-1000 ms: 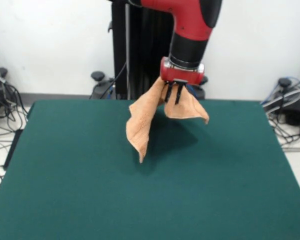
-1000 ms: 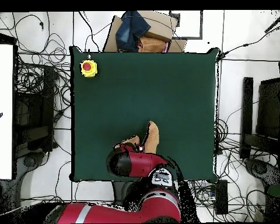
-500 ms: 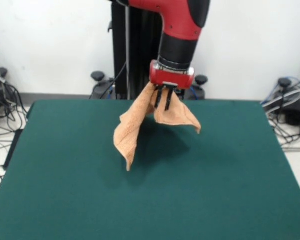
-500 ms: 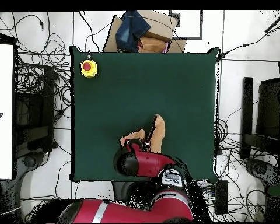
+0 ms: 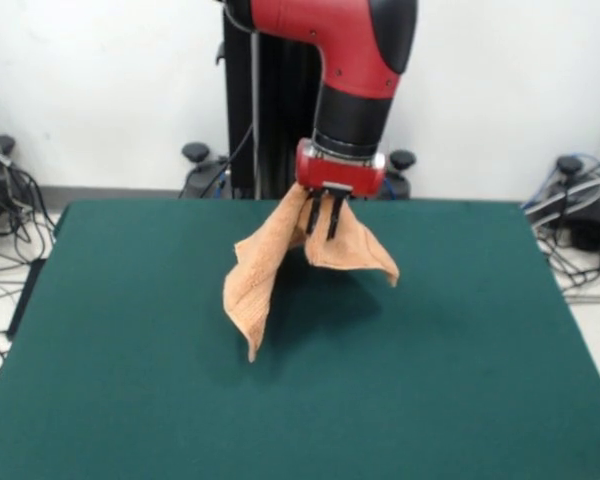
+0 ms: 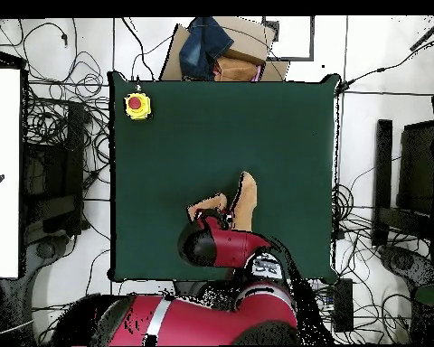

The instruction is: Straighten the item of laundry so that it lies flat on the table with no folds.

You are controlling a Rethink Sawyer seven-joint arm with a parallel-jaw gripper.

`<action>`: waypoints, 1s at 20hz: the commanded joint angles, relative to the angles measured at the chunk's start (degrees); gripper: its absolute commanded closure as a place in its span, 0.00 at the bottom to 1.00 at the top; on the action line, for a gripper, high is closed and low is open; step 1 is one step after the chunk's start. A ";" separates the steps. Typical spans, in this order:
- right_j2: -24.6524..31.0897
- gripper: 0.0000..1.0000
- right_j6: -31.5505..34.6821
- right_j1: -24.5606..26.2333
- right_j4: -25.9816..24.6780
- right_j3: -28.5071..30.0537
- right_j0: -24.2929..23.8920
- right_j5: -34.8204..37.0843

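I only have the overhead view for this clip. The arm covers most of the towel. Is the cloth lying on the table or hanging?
Observer: Hanging. In the front view the towel dangles from the gripper, which is shut on it near the top.
Operator: Does any of it touch the table?
Observer: The lowest corner points down just above the table; I cannot tell whether it touches.
Operator: Is it spread out?
Observer: No. It drapes in two folded flaps, one long, one short.

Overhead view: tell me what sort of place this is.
Probably a robotics lab: a red robot arm works at a green felt table with an emergency stop button, and cables sprawl over the floor.
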 commanded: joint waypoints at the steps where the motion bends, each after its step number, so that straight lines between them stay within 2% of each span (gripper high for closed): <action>1: 3.64 1.00 6.85 8.83 -0.45 -11.01 0.57 -5.72; 4: 3.14 1.00 7.38 12.41 0.57 -13.79 1.48 -8.28; 9: 3.56 1.00 7.91 13.06 0.17 -14.12 1.76 -8.99; 20: 6.98 1.00 7.59 17.92 -2.53 -18.56 -1.17 -11.33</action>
